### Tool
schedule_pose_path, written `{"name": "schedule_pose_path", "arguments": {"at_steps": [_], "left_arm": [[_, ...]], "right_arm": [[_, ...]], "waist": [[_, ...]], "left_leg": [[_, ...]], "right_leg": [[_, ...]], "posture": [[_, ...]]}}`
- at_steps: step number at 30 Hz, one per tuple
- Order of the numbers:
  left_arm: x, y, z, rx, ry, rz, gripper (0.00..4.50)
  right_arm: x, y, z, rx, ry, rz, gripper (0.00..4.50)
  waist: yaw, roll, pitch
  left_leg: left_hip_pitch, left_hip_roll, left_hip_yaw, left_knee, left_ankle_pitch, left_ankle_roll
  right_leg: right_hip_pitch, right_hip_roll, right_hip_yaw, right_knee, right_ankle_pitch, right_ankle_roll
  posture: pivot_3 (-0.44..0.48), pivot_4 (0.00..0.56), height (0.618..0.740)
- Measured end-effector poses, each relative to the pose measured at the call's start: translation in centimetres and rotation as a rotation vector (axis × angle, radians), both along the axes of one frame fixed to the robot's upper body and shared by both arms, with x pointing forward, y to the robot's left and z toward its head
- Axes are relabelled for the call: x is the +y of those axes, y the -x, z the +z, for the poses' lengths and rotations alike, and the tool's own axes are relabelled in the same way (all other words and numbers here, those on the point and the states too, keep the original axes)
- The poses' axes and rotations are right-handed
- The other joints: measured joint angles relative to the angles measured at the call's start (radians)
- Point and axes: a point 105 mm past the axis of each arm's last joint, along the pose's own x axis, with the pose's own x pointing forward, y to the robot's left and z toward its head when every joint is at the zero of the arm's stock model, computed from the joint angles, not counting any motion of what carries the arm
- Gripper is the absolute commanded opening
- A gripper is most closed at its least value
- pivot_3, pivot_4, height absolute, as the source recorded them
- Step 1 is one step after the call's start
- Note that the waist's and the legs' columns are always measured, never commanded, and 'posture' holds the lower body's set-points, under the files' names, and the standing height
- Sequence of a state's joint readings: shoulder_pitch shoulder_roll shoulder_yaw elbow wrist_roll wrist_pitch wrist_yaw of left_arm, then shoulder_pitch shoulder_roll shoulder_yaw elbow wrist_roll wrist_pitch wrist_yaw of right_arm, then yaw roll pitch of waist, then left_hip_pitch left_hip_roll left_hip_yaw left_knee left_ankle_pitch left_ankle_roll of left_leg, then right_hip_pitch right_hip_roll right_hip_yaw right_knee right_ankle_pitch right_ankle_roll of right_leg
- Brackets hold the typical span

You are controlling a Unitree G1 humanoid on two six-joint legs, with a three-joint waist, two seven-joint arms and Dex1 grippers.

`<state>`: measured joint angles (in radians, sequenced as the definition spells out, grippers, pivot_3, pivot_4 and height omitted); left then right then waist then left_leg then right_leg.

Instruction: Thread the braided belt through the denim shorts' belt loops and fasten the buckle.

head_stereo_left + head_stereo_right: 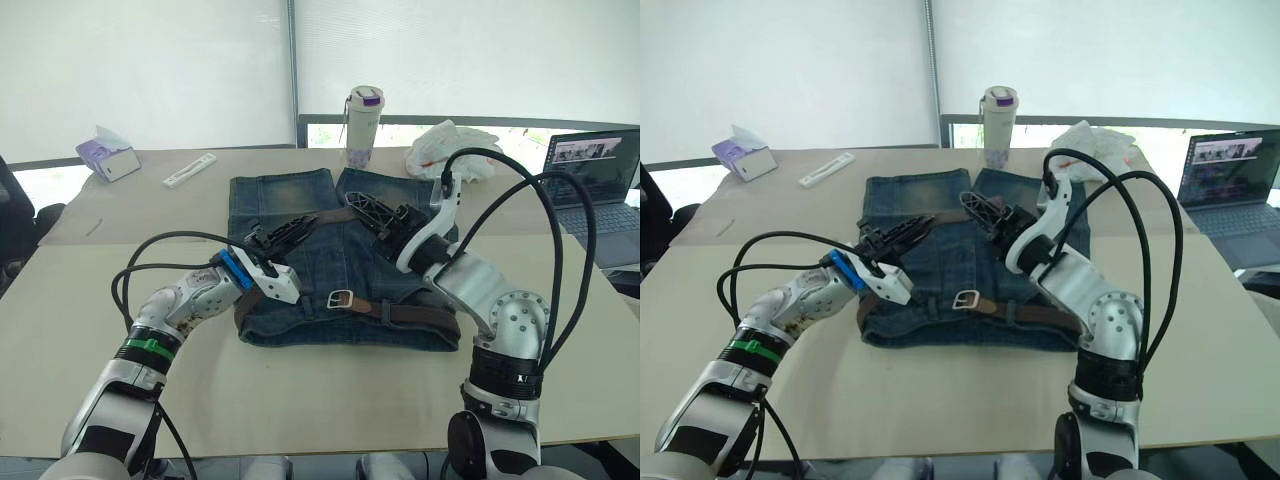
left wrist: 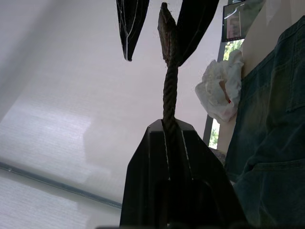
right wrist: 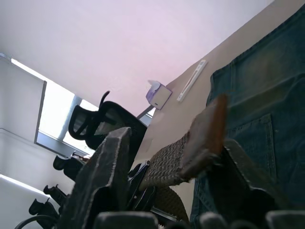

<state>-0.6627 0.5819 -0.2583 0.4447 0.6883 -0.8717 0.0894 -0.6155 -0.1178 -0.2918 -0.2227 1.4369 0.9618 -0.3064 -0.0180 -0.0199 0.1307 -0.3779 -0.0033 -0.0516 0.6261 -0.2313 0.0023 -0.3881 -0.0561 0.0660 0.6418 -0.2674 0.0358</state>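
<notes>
The denim shorts (image 1: 330, 255) lie flat on the table, waistband toward me. The braided belt (image 1: 420, 316) runs along the waistband's right half under a belt loop (image 1: 383, 308), with the silver buckle (image 1: 341, 298) near the middle. The belt's free end rises off the left side of the shorts. My left gripper (image 1: 275, 236) is shut on this raised stretch, and the braid (image 2: 169, 90) comes out between its fingers. The flat brown belt tip (image 3: 207, 129) sits between the fingers of my right gripper (image 1: 368, 208), which is open and hovers over the shorts' legs; the tip rests against one finger.
A lidded bottle (image 1: 364, 125) and a crumpled white bag (image 1: 455, 150) stand beyond the shorts. A tissue box (image 1: 108, 155) and a white stick-shaped item (image 1: 190, 170) lie at the far left. An open laptop (image 1: 600, 190) sits at the right edge.
</notes>
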Motion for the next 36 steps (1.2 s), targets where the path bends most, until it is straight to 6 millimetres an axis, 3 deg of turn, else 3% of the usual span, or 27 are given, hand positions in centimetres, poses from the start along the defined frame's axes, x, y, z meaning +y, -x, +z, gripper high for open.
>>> {"name": "schedule_pose_path", "arguments": {"at_steps": [3, 7, 8, 9, 16, 17, 18, 21, 23, 25, 30, 32, 36], "left_arm": [[0.1, 0.0, -0.2, 0.006, -0.004, 0.005, 0.0], [0.2, 0.0, -0.4, 0.015, -0.003, 0.007, 0.0], [0.2, -0.1, -0.4, 0.026, 0.0, 0.005, 0.75], [0.3, -0.1, -0.4, 0.038, -0.001, 0.004, 0.93], [2.4, -0.1, -1.0, 0.316, 0.189, -0.009, 4.3], [2.8, -0.1, -0.9, 0.404, 0.253, -0.019, 4.47], [3.2, -0.2, -0.9, 0.481, 0.312, -0.024, 4.47], [4.5, -0.5, -1.4, 0.935, 0.684, -0.108, 4.47], [4.8, 0.4, -2.0, 1.238, 0.879, -0.227, 4.47], [4.5, 1.7, -0.9, 1.488, 1.035, -0.412, 4.47], [2.8, 4.8, 2.1, 1.883, 1.202, -0.813, 4.47], [1.8, 5.9, 1.9, 2.029, 1.229, -0.877, 4.47], [-0.1, 5.6, 0.0, 2.159, 1.379, -0.88, 4.47]], "right_arm": [[-0.1, 0.0, -0.1, 0.003, 0.006, -0.003, 0.19], [-0.1, 0.0, -0.3, 0.009, 0.004, -0.005, 0.04], [0.0, 0.0, -0.3, 0.009, 0.003, -0.005, 0.0], [0.1, 0.0, -0.3, 0.009, 0.003, -0.005, 0.0], [0.4, -0.6, -0.1, -0.007, -0.023, -0.053, 0.0], [0.3, -0.8, -0.1, -0.017, -0.026, -0.074, 0.0], [0.3, -0.8, 0.0, -0.026, -0.026, -0.08, 0.0], [0.8, -1.0, -0.7, -0.067, -0.013, -0.101, 0.0], [0.8, -1.2, -2.2, -0.08, 0.047, -0.118, 0.0], [0.8, -1.5, -3.3, -0.075, 0.066, -0.129, 0.0], [2.0, -1.2, -2.7, -0.131, 0.037, -0.093, 0.0], [2.4, -1.1, -2.6, -0.145, 0.029, -0.077, 0.0], [3.1, -0.6, -1.9, -0.183, 0.005, -0.036, 0.0]], "waist": [[-0.002, 0.0, 0.0], [-0.003, 0.0, 0.0], [-0.003, 0.0, 0.0], [-0.003, 0.0, 0.0], [-0.017, 0.001, 0.0], [-0.02, 0.001, 0.0], [-0.021, 0.001, 0.0], [-0.03, 0.002, 0.0], [-0.036, 0.002, 0.0], [-0.039, 0.003, 0.001], [-0.042, 0.003, 0.001], [-0.04, 0.004, 0.001], [-0.026, 0.004, 0.001]], "left_leg": [[0.0, 0.0, 0.0, 0.0, 0.0, 0.0], [0.0, 0.0, 0.0, 0.0, 0.0, 0.0], [0.0, 0.0, 0.0, 0.0, 0.0, 0.0], [0.0, 0.0, 0.0, 0.0, 0.0, 0.0], [0.0, 0.001, 0.0, 0.0, 0.0, 0.0], [0.0, 0.001, -0.001, 0.0, 0.0, 0.0], [0.0, 0.001, -0.001, 0.0, 0.0, 0.0], [0.0, 0.002, -0.002, 0.001, 0.0, 0.0], [0.0, 0.002, -0.003, 0.001, 0.0, 0.0], [0.0, 0.002, -0.004, 0.002, 0.0, 0.001], [0.003, 0.002, -0.003, 0.001, 0.0, 0.001], [0.004, 0.001, -0.003, 0.001, 0.0, 0.001], [0.004, 0.0, -0.003, 0.001, 0.0, 0.001]], "right_leg": [[0.0, 0.001, 0.0, 0.0, 0.0, 0.0], [0.0, 0.001, 0.0, 0.0, 0.0, 0.0], [0.0, 0.0, 0.0, 0.0, 0.0, 0.0], [0.0, 0.001, 0.0, 0.0, 0.0, 0.0], [0.0, 0.001, 0.0, 0.0, 0.0, 0.0], [0.0, 0.001, 0.0, 0.0, 0.0, 0.0], [0.0, 0.001, 0.0, 0.0, 0.0, 0.0], [0.0, 0.002, 0.0, 0.0, 0.0, 0.0], [0.0, 0.002, -0.001, 0.0, 0.0, 0.0], [0.0, 0.002, -0.001, -0.001, 0.0, 0.0], [0.001, 0.002, -0.001, -0.002, -0.001, 0.0], [0.001, 0.002, 0.0, -0.002, 0.0, 0.0], [0.001, 0.002, 0.0, -0.003, 0.0, 0.0]], "posture": [[0.0, 0.15, 0.74], [0.0, 0.15, 0.74], [0.0, 0.15, 0.74], [0.0, 0.15, 0.74], [0.0, 0.15, 0.74], [0.0, 0.15, 0.74], [0.0, 0.15, 0.74], [0.0, 0.15, 0.74], [0.0, 0.15, 0.74], [0.0, 0.15, 0.74], [0.0, 0.15, 0.74], [0.0, 0.15, 0.74], [0.0, 0.15, 0.74]]}}
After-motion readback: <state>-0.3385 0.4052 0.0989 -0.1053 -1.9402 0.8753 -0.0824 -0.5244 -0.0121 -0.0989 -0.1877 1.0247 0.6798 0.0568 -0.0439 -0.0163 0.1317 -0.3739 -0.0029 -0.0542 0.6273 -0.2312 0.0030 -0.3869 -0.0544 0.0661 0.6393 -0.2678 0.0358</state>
